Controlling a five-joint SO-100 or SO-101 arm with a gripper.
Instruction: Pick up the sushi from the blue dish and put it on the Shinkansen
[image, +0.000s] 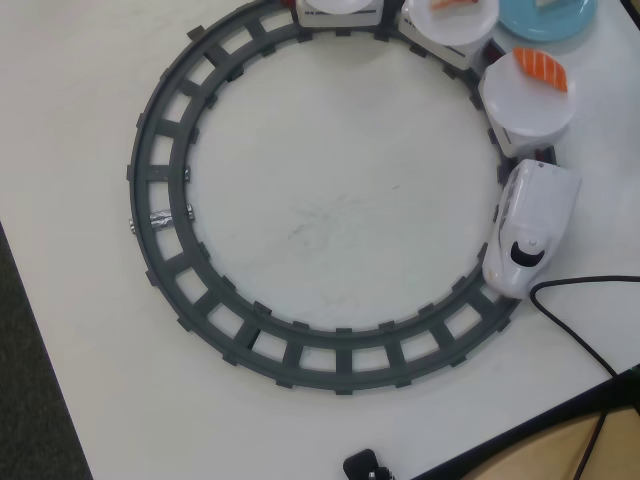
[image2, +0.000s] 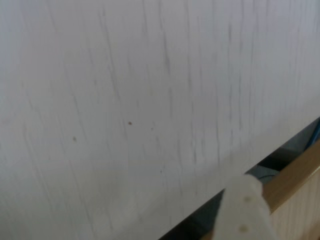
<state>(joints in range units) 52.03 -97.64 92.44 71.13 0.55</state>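
In the overhead view the white Shinkansen (image: 530, 225) stands on the right side of the grey circular track (image: 160, 220), nose toward the bottom. Its first disc car (image: 520, 110) carries an orange salmon piece (image: 541, 68). A second disc (image: 455, 25) holds a pink-red piece, and a third disc (image: 340, 5) is cut off at the top. The blue dish (image: 560, 22) sits at the top right. A pale bit of the sushi (image: 547, 4) shows on it at the frame edge. The wrist view shows only one white finger (image2: 243, 202) over bare table near its edge.
A black cable (image: 580, 320) runs from beside the train's nose toward the lower right. The table's edge crosses the bottom right, with a wooden surface (image: 560, 455) beyond. A small black part (image: 365, 466) sits at the bottom edge. Dark floor (image: 30, 400) lies at the left.
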